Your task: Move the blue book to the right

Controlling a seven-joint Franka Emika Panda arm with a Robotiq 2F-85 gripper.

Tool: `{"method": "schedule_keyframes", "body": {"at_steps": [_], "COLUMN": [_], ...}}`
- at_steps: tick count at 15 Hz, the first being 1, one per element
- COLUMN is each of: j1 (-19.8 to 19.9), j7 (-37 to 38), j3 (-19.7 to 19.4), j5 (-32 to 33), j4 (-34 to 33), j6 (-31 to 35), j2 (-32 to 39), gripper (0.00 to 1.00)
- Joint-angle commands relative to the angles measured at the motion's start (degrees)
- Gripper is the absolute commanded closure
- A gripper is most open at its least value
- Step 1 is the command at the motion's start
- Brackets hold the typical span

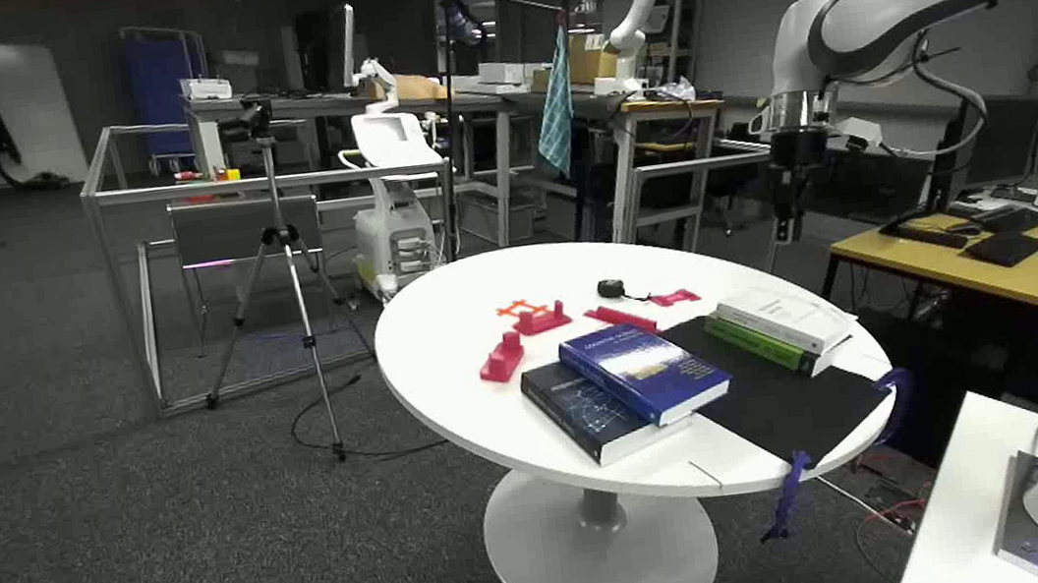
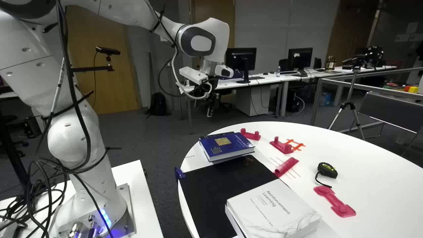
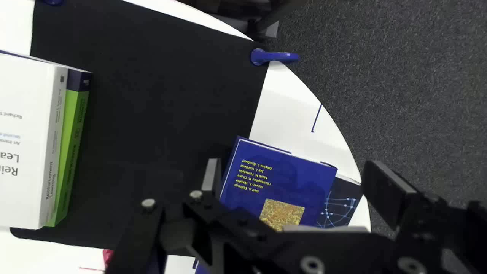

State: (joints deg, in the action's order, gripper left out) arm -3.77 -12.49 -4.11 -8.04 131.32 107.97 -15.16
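Arm (image 2: 72, 135) first: base on a white bench (image 1: 954, 486), links reaching out high, wrist bent down. Worktop (image 1: 446, 340): round and white. On it, a black mat (image 3: 159, 106) running out to the rim. Dark navy book (image 1: 588, 407) lies flat at one side of the mat; whether it overlaps the mat I cannot tell. White book (image 2: 271, 208), cover reading "Reinforcement Learning", is stacked on a green book (image 3: 71, 160) at the mat's opposite side. Blue book (image 1: 637, 366), the task item, lies flat on top of the dark navy book, set off-centre, so a strip of the lower cover shows; gold picture faces up. It is well apart from the white book. My end effector (image 3: 295, 171) hangs higher than the books and apart from them, fingers spread wide; in the wrist view I see the blue book in the gap between them. In both exterior views I count four pink pieces (image 2: 286, 166) off the mat. Two blue clips (image 3: 260, 57) sit at the mat's corners, on the worktop's rim. Black tape measure (image 2: 327, 170) lies just beside a flat pink piece
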Motion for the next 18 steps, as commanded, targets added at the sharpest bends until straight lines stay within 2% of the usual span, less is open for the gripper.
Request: {"method": "schedule_keyframes", "body": {"at_steps": [1, 4, 7, 10, 12, 15, 18], "j1": [0.9, 1.0, 2.3, 3.1, 3.3, 5.5, 7.6], "j7": [-0.2, -4.2, -7.8, -18.1, -26.5, -35.3, -36.0], "j3": [0.8, -1.2, -4.3, -9.1, -11.6, -11.0, -7.6], "j5": [-0.2, -6.6, -14.8, -24.9, -34.3, -47.0, -50.0], "j4": [-0.1, 3.4, 4.9, 3.6, 0.9, -5.7, -12.2], "j6": [-0.1, 5.2, 12.2, 17.9, 20.4, 20.7, 20.9], "j2": [0.1, -3.0, -0.7, 3.9, 8.4, 17.5, 26.9], "gripper": [0.0, 0.0, 0.0, 0.0, 0.0, 0.0, 0.0]}}
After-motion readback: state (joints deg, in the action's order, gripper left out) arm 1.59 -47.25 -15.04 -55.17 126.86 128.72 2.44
